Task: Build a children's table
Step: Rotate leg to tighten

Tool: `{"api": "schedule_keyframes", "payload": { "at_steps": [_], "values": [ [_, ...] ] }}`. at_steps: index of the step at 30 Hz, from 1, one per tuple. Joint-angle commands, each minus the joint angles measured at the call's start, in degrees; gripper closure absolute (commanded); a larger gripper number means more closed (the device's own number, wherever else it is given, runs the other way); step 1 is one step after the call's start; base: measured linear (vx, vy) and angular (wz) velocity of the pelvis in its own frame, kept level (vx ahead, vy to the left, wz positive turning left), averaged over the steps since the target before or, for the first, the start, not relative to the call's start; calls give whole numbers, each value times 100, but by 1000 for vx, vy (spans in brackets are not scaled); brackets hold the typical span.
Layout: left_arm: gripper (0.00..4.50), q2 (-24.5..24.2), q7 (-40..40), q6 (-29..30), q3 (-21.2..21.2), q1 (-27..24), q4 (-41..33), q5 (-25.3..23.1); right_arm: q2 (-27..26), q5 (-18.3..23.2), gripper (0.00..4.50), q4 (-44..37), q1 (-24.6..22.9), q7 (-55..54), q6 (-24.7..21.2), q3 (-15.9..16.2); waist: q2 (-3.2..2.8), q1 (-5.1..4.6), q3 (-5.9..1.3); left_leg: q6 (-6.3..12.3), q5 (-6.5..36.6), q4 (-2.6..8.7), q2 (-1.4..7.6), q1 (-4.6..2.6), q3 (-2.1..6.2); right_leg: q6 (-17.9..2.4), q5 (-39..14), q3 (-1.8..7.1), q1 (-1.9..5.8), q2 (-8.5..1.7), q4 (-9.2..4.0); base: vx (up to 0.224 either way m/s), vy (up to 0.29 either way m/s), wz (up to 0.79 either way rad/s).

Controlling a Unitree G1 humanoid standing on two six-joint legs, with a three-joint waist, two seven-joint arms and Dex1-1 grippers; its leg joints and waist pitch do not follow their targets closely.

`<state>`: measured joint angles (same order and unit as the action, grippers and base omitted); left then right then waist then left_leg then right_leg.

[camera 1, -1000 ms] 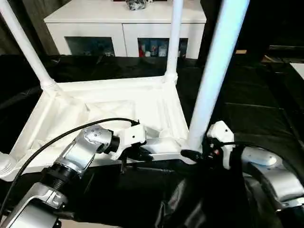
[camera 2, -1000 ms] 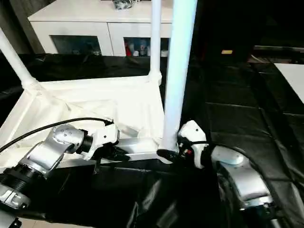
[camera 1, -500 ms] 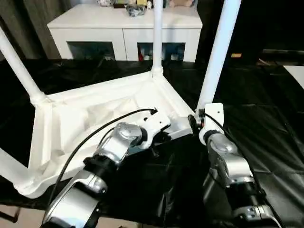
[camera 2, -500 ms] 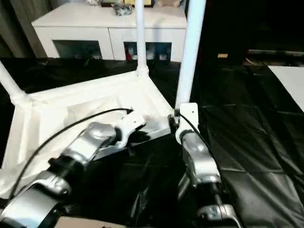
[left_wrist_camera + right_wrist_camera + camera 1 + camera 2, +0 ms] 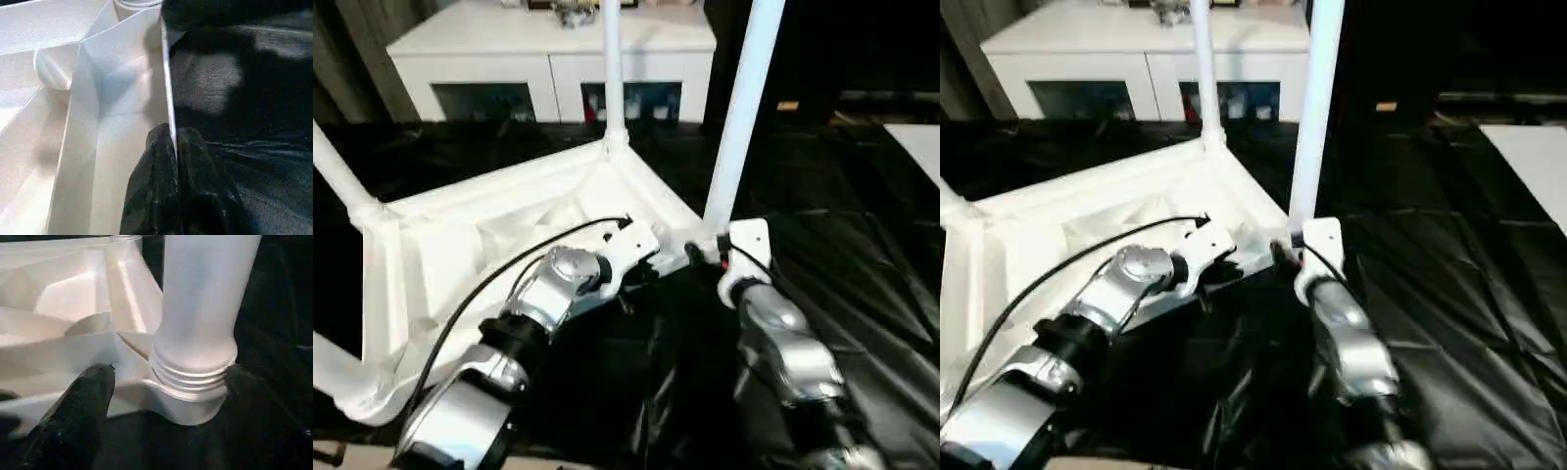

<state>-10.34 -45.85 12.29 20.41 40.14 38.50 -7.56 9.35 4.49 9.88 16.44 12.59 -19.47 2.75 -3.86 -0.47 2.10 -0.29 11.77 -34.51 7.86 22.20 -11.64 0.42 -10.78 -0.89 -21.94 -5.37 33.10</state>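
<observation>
Left-eye view shows the white plastic square tabletop (image 5: 499, 235) lying upside down on the black sheet-covered work surface (image 5: 862, 245), its ribbed underside up, and it serves as the landmark. At its left corners two long white tapered round legs rise: one from the far-left corner (image 5: 337, 171), another cut off at the near-left edge (image 5: 333, 362). A third leg (image 5: 612, 69) stands at the far corner, in front of the white cabinet with glass-fronted compartments (image 5: 548, 49) beyond the tabletop. On the tabletop's near rim the left gripper (image 5: 173, 152) is pinched closed on the thin rim wall, one finger on each side. At the tabletop's near-right corner the fourth leg (image 5: 203, 308) stands in its round socket with several thread rings exposed above the collar, so it looks not fully seated. The right gripper (image 5: 161, 382) sits spread around that leg's base, its fingers (image 5: 83, 401) apart from the leg and not gripping. The risk, as I judge it, is that turning this leg with a loose or off-centre grip could cross the threads or tilt the leg, or the thin rim could slip from the left pinch and let the tabletop rotate.
</observation>
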Motion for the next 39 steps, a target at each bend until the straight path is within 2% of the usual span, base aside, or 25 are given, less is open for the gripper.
{"api": "schedule_keyframes", "payload": {
  "at_steps": [1, 2, 3, 4, 5, 7, 11, 12, 13, 15, 16, 17, 19, 20, 22, 23, 26, 30, 33, 34, 39],
  "values": [
    [450, -419, -441, -132, 185, -185, -147, -142, 443, 305, 65, -547, -163, 860, -221, 25, 31, 38, -341, 432, 1030, 502, 485, -97, 282, -1328, -227, 124, 202, -331, -284, 52, 0, -4],
    [450, -528, -620, -180, 220, -234, -214, -130, 653, 409, 65, -692, -247, 1190, -288, 23, 49, 56, -343, 594, 846, 474, 496, -88, 281, -1402, 104, 127, 231, -347, -253, 52, -5, -4],
    [450, -684, -981, -372, 260, -330, -326, -45, 1001, 508, 65, -860, -367, 1699, -272, 83, 50, 57, -345, 654, 752, 466, 503, -77, 281, -1447, 239, 126, 237, -353, -232, 52, -5, -4],
    [450, -784, -1234, -535, 272, -402, -400, 31, 1257, 580, 65, -980, -460, 2067, -221, 116, 20, 75, -347, 738, 702, 445, 501, -91, 278, -1523, 358, 117, 238, -353, -227, 0, 0, 0],
    [450, -869, -1474, -720, 297, -459, -460, 105, 1436, 609, 65, -1066, -525, 2302, -178, 116, 65, 73, -351, 802, 686, 429, 508, -100, 258, -1613, 469, 123, 230, -347, -212, 0, 0, 0],
    [450, -986, -1758, -824, 350, -525, -543, 169, 1610, 684, 65, -1149, -582, 2546, -155, 93, 38, 102, -354, 842, 681, 422, 514, -123, 255, -1699, 447, 118, 224, -358, -205, 0, 0, 0],
    [450, -1136, -2133, -811, 422, -615, -699, 268, 1806, 795, 65, -1246, -624, 2788, -203, 78, 24, 138, -324, 688, 924, 457, 541, -178, 231, -1764, 25, 117, 177, -334, -234, 0, 0, 0],
    [450, -1175, -2256, -743, 431, -656, -806, 330, 1870, 843, 65, -1259, -621, 2902, -243, 111, 26, 170, -312, 581, 987, 479, 550, -179, 232, -1718, -107, 123, 180, -331, -230, 0, 0, 0],
    [450, -1228, -2437, -640, 444, -717, -980, 424, 1980, 906, 65, -1275, -617, 3141, -281, 218, 23, 179, -313, 551, 1019, 484, 554, -193, 230, -1719, -133, 124, 179, -334, -229, 0, 0, 0],
    [450, -1262, -2515, -602, 453, -749, -1074, 473, 2052, 950, 65, -1305, -623, 3292, -311, 277, 26, 205, -306, 520, 1065, 486, 551, -189, 223, -1703, -202, 131, 185, -336, -234, 0, 0, 0],
    [450, -1282, -2571, -563, 462, -768, -1139, 509, 2100, 926, 65, -1311, -626, 3359, -347, 357, 61, 238, -302, 512, 1048, 479, 550, -193, 215, -1696, -254, 140, 175, -347, -235, 0, 0, 0],
    [450, -1286, -2582, -563, 460, -771, -1145, 513, 2116, 905, 65, -1308, -630, 3382, -337, 385, 50, 249, -302, 496, 1026, 477, 545, -192, 210, -1681, -307, 142, 165, -350, -241, 0, 0, 0],
    [450, -1302, -2670, -599, 423, -790, -1151, 513, 2170, 743, 65, -1235, -640, 3508, -276, 511, 91, 262, -299, 475, 1022, 476, 537, -185, 209, -1650, -418, 140, 169, -349, -247, 0, 0, 0],
    [450, -1302, -2672, -614, 412, -792, -1141, 503, 2172, 731, 65, -1212, -640, 3541, -265, 515, 80, 260, -297, 461, 1017, 482, 538, -175, 216, -1619, -487, 143, 173, -356, -247, 0, 0, 0],
    [450, -1309, -2673, -613, 403, -795, -1142, 503, 2182, 728, 65, -1191, -637, 3567, -263, 519, 83, 259, -300, 451, 1015, 481, 536, -172, 223, -1593, -523, 142, 174, -359, -250, 0, 0, 0],
    [450, -1336, -2673, -586, 397, -807, -1171, 514, 2213, 767, 81, -1184, -634, 3609, -280, 532, 79, 260, -309, 452, 980, 474, 535, -178, 222, -1588, -473, 141, 173, -354, -244, 0, 0, 0],
    [450, -1370, -2681, -556, 398, -821, -1213, 521, 2255, 790, 92, -1160, -633, 3639, -275, 547, 83, 263, -323, 528, 798, 455, 534, -170, 225, -1614, -244, 136, 184, -354, -219, 0, 0, 0],
    [450, -1393, -2664, -564, 393, -805, -1188, 505, 2281, 776, 139, -1110, -614, 3692, -283, 577, 84, 265, -329, 648, 681, 430, 524, -161, 217, -1664, -99, 125, 187, -350, -205, 0, 0, 0],
    [450, -1401, -2672, -560, 392, -814, -1203, 502, 2292, 728, 155, -1093, -622, 3690, -258, 597, 84, 260, -325, 628, 741, 436, 527, -163, 218, -1661, -203, 125, 187, -347, -214, 0, 0, 0],
    [450, -1401, -2672, -560, 392, -814, -1203, 502, 2292, 728, 173, -1093, -622, 3690, -258, 597, 83, 261, -322, 605, 785, 442, 528, -166, 219, -1654, -271, 124, 186, -345, -217, 0, 0, 0],
    [450, -1438, -2704, -545, 404, -835, -1233, 499, 2331, 694, 186, -1022, -627, 3769, -221, 652, 80, 257, -331, 601, 742, 433, 525, -166, 221, -1657, -216, 124, 190, -347, -209, 0, 0, 0]
  ]
}}
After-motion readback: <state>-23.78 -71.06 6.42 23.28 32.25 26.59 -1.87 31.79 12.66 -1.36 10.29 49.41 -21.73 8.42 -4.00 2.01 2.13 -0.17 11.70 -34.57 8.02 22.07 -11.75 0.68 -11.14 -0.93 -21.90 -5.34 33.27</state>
